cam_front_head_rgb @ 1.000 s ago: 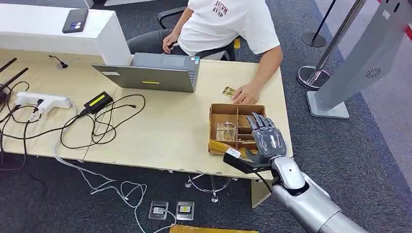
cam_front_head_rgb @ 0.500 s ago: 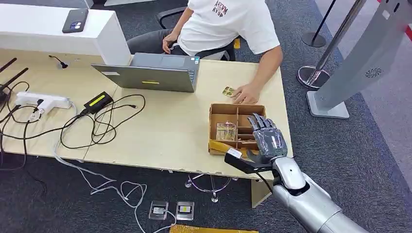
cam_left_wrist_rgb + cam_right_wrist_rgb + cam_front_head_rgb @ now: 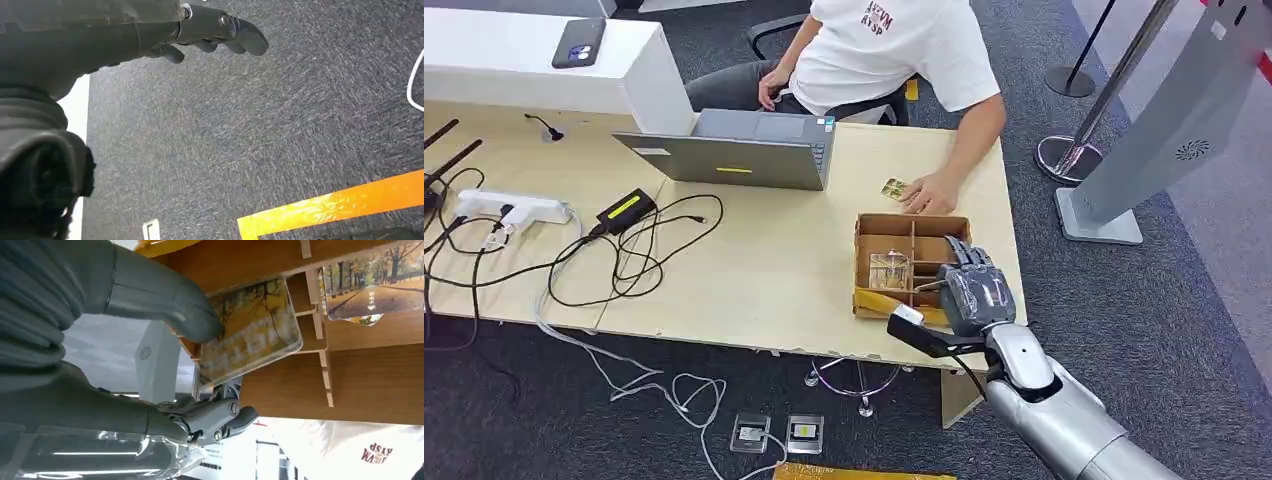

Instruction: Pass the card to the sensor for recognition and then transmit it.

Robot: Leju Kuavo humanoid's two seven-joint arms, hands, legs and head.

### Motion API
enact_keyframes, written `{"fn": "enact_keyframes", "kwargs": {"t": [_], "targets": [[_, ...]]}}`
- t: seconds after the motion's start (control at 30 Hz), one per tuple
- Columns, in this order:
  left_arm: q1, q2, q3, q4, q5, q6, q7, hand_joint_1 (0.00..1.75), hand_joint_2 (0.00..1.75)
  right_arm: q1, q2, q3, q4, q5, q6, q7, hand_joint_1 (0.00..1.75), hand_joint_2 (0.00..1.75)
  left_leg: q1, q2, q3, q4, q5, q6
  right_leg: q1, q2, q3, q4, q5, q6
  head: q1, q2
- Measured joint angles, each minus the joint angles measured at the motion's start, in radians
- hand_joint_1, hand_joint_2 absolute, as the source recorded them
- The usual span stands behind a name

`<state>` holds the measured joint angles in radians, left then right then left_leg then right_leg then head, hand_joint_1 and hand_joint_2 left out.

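Note:
A cardboard divider box (image 3: 879,228) stands near the desk's right front corner. My right hand (image 3: 974,290) reaches down into its right side with the fingers curled. In the right wrist view my right hand (image 3: 150,295) pinches a yellow autumn-picture card (image 3: 250,335): the thumb presses its face and the fingers (image 3: 220,417) lie under its edge. The card tilts over the box dividers. Another picture card (image 3: 375,290) lies in a nearby compartment. The grey sensor stand (image 3: 1184,130) is off the desk at the far right. My left hand (image 3: 210,30) hangs over the carpet, holding nothing.
A person in a white shirt (image 3: 904,60) sits behind the desk, one hand (image 3: 932,195) resting beside a small card (image 3: 894,187) just beyond the box. A laptop (image 3: 744,150), power strip (image 3: 509,207) and loose cables (image 3: 624,260) cover the desk's left and middle.
My right hand has dipped lower into the box and its fingers have curled in around the card. The person and the desk items have not moved.

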<state>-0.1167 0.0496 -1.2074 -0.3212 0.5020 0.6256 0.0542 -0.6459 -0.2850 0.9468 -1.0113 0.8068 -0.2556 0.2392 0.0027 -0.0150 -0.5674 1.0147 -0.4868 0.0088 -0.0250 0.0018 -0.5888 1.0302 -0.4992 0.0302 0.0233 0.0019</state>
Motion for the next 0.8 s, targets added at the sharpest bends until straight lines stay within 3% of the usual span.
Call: {"fn": "enact_keyframes", "kwargs": {"t": [0.53, 0.8], "targets": [[-0.001, 0.0, 0.0, 0.0, -0.003, 0.0, 0.0, 0.0, 0.0, -0.006, 0.029, -0.003, 0.026, 0.005, -0.021, -0.021, 1.75, 1.75, 0.0, 0.0, 0.0, 0.0, 0.0, 0.0, 0.0, 0.0, 0.0, 0.0, 0.0, 0.0, 0.0, 0.0], [-0.001, 0.0, 0.0, 0.0, -0.011, 0.001, 0.0, 0.0, 0.0, -0.024, 0.043, -0.006, 0.04, 0.016, -0.087, -0.005, 1.75, 1.75, 0.0, 0.0, 0.0, 0.0, 0.0, 0.0, 0.0, 0.0, 0.0, 0.0, 0.0, 0.0, 0.0, 0.0]]}}
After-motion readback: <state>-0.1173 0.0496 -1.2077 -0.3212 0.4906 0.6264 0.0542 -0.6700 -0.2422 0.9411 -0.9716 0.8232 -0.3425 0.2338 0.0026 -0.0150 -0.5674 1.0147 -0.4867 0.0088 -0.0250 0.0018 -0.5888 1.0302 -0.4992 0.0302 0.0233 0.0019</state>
